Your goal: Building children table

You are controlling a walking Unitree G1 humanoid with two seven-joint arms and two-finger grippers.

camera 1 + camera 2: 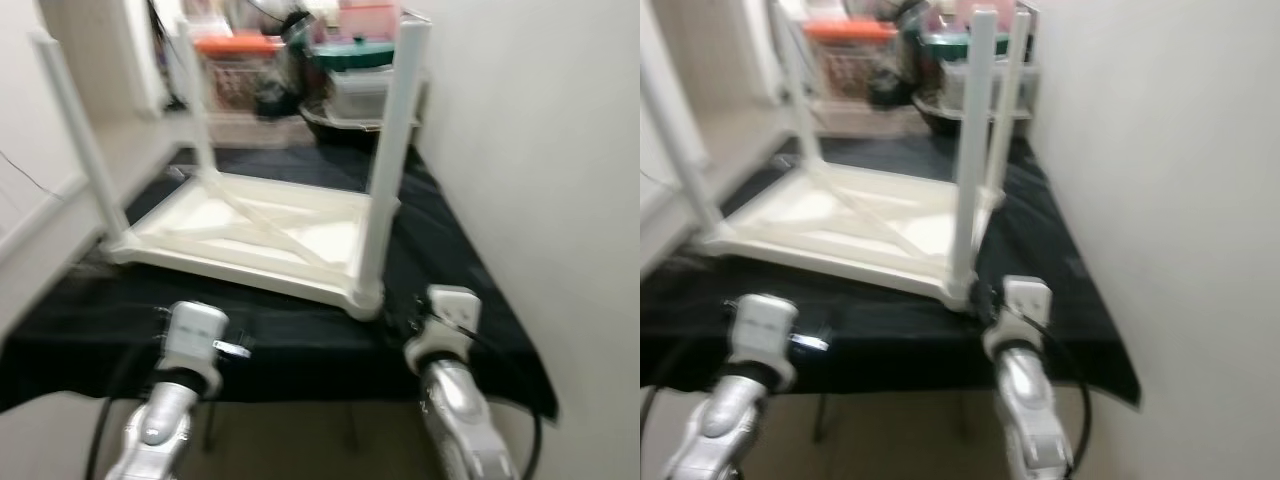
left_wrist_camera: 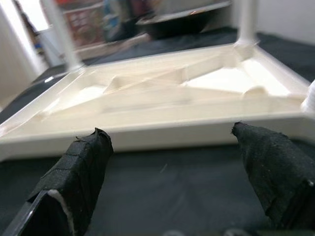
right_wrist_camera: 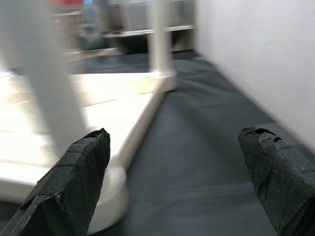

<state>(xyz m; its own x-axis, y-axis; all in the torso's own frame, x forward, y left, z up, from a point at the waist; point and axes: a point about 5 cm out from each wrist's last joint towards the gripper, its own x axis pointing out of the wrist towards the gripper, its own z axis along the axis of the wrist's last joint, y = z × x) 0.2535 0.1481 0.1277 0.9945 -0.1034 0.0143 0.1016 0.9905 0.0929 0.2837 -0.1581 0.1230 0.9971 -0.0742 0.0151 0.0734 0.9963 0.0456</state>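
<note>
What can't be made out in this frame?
- Bins behind the table: contents blurred in the eye views.
- Far left leg: top cut off by the left wrist view's edge.
- Near right leg: blurred in the right wrist view; seating unclear.

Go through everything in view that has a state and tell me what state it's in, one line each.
children's table: upside down on the black cloth, legs pointing up.
near right leg: fitted upright in its corner.
black cloth: spread flat under the table.
left gripper: open, holding nothing, facing the table's edge.
right gripper: open, holding nothing, beside the near right leg.
</note>
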